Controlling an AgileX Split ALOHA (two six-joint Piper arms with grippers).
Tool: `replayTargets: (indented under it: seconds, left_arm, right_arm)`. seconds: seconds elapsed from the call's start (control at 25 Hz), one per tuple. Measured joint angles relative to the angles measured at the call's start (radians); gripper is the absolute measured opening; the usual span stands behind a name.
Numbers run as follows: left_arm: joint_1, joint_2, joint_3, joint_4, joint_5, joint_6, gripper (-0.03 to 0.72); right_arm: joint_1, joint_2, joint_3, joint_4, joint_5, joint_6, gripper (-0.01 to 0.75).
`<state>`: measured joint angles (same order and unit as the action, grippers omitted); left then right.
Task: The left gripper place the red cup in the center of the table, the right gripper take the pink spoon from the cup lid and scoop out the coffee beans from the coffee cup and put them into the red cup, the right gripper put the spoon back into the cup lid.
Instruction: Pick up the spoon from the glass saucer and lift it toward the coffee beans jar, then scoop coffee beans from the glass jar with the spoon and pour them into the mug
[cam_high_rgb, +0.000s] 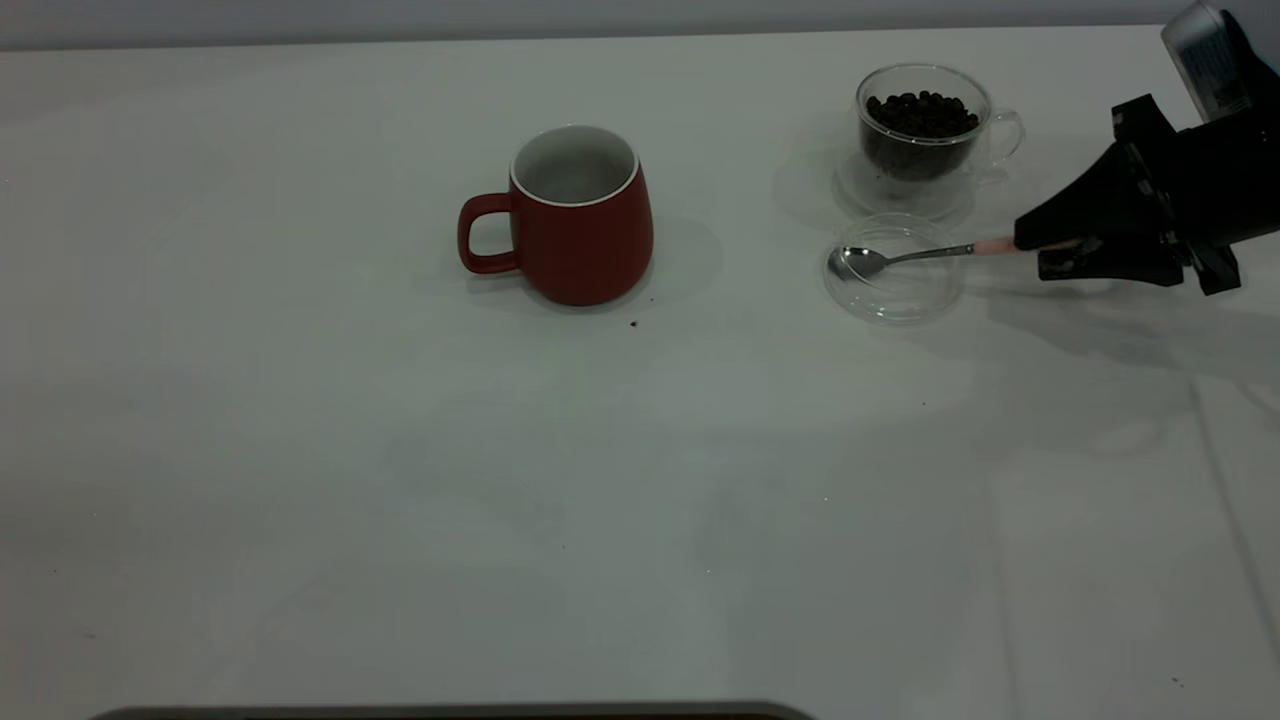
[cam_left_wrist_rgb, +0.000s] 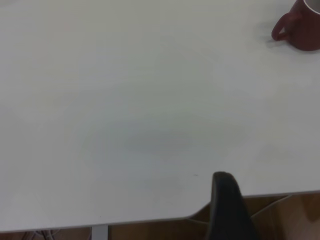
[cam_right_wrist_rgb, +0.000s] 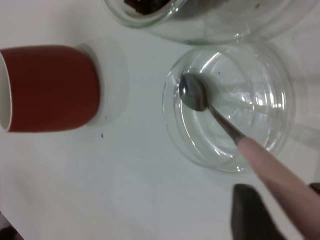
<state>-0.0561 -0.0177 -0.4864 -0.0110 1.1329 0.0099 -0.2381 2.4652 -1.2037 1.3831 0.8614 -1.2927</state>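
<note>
The red cup stands upright near the table's middle, handle to the left; it also shows in the wrist views. The glass coffee cup holds dark coffee beans at the back right. In front of it lies the clear cup lid. The pink spoon rests with its metal bowl in the lid. My right gripper is open around the pink handle, with a gap beside it. My left gripper hangs at the table's edge, far from the red cup.
The coffee cup stands on a clear glass saucer. A small dark crumb lies just in front of the red cup. White table surface stretches wide in front and to the left. A dark edge runs along the front.
</note>
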Motion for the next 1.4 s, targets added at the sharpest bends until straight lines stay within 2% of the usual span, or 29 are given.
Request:
replayTargets:
  seconds: [0.08,0.16,0.56,0.8,1.04,1.12,1.28,1.4]
  left_arm:
    - [0.000,0.000,0.000,0.000,0.000,0.000,0.492]
    - [0.000,0.000,0.000,0.000,0.000,-0.001,0.492]
    - [0.000,0.000,0.000,0.000,0.000,-0.002,0.492]
    - [0.000,0.000,0.000,0.000,0.000,-0.002,0.492]
    - [0.000,0.000,0.000,0.000,0.000,-0.002,0.492]
    - [0.000,0.000,0.000,0.000,0.000,-0.002,0.492]
    - [0.000,0.000,0.000,0.000,0.000,-0.002,0.492]
    - [0.000,0.000,0.000,0.000,0.000,-0.002,0.492]
  right_arm:
    - [0.000,0.000,0.000,-0.022,0.002,-0.005,0.165]
    - [0.000,0.000,-0.001,-0.040,0.028,-0.012,0.117]
    - [-0.001,-0.052,-0.005,-0.155,0.067,-0.007,0.115]
    - [-0.001,-0.160,-0.005,-0.219,0.085,0.063,0.114]
    - [-0.001,-0.241,-0.004,-0.216,0.160,0.101,0.114]
    - [-0.001,-0.257,-0.003,-0.165,0.145,0.083,0.114]
    - [0.000,-0.261,-0.003,-0.069,0.011,0.037,0.114]
    - [0.000,-0.261,-0.015,-0.068,-0.069,0.034,0.114]
